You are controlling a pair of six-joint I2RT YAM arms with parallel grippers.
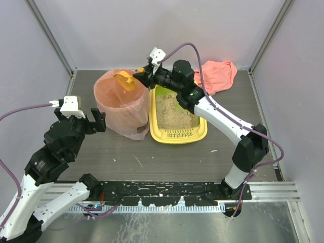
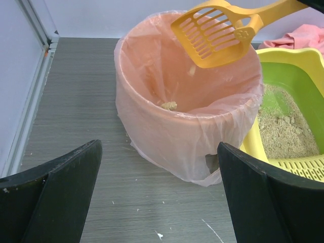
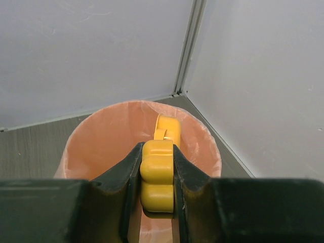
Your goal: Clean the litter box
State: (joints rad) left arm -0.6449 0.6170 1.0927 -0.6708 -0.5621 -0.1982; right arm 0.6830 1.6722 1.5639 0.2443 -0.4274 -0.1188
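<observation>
The litter box [image 1: 178, 134] is a yellow tray, green inside, holding beige litter [image 1: 174, 114], at mid-table; its near-left corner shows in the left wrist view [image 2: 298, 167]. My right gripper [image 1: 144, 76] is shut on the handle of a yellow slotted scoop [image 1: 125, 81], whose head hangs tilted over the pink-lined bin [image 1: 121, 104]. In the right wrist view the handle [image 3: 158, 174] sits clamped between the fingers above the bin [image 3: 101, 142]. The scoop head [image 2: 212, 35] looks empty. My left gripper [image 1: 88, 119] is open, left of the bin, with only bare table between its fingers [image 2: 66, 192].
A pink cloth [image 1: 218, 75] lies at the back right, behind the litter box. A small clump lies inside the bin [image 2: 169, 105]. White specks dot the table [image 1: 136, 161] in front of the bin. Walls close in the back and both sides.
</observation>
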